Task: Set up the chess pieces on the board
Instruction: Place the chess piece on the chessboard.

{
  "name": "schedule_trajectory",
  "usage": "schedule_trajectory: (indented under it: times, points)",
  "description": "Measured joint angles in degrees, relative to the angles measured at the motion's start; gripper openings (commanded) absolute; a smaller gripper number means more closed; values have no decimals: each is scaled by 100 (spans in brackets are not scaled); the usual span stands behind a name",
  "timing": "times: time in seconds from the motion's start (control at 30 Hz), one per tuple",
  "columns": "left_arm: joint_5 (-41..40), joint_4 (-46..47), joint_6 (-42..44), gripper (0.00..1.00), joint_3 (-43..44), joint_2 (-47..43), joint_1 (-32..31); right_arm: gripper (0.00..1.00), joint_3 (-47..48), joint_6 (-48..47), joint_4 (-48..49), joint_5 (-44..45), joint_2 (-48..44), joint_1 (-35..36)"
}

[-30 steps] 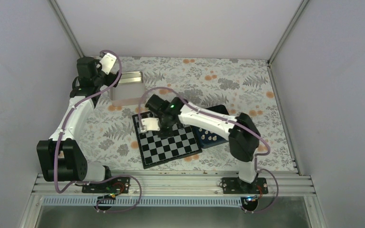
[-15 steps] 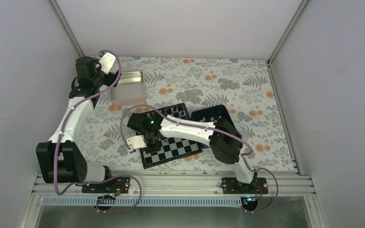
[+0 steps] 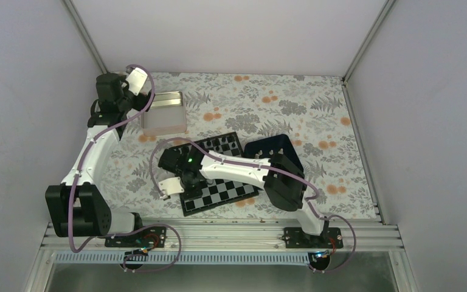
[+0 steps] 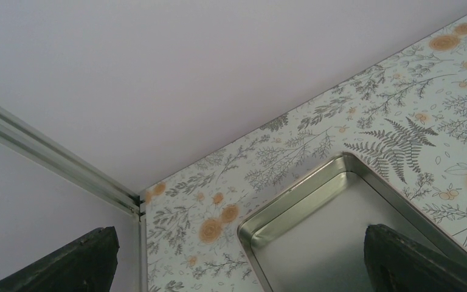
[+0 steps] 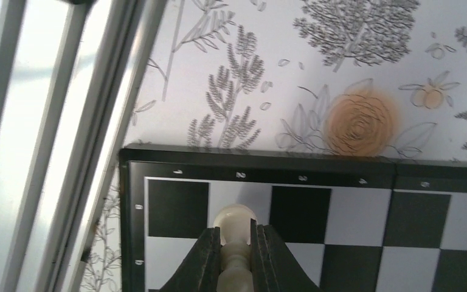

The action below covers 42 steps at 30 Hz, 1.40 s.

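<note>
**Cream chess piece [image 5: 235, 224] poised over a corner of the board [image 5: 255, 166]**

Round-headed and slim-necked, probably a pawn, the chess piece is pinched upright by the fingers of the right gripper [image 5: 235, 238]. It sits above a pale square beside the corner one; whether it touches cannot be told. Placing is in hand, and the next move likely calls for a straight lowering, then release. The left gripper [image 4: 237, 267], fingers spread wide and empty, hangs over a metal tin [image 4: 340, 231].
</note>
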Motion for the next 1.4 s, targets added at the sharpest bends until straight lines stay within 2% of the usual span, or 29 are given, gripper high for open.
schedule_trajectory:
  times: [0.37,0.5,0.87,1.4]
  points:
    - [48,-4,2,100,-39,-13,4,10,-269,114,-74,11,-2,289]
    - [50,-2,2,100,-68,-35,4,10,-645,199,-22,81,-133,269]
    - [48,-2,2,100,-74,-35,9,10,-1591,422,149,151,-1191,-358]
    - [48,-2,2,100,-74,-35,9,10,-1993,503,256,181,-1287,-590]
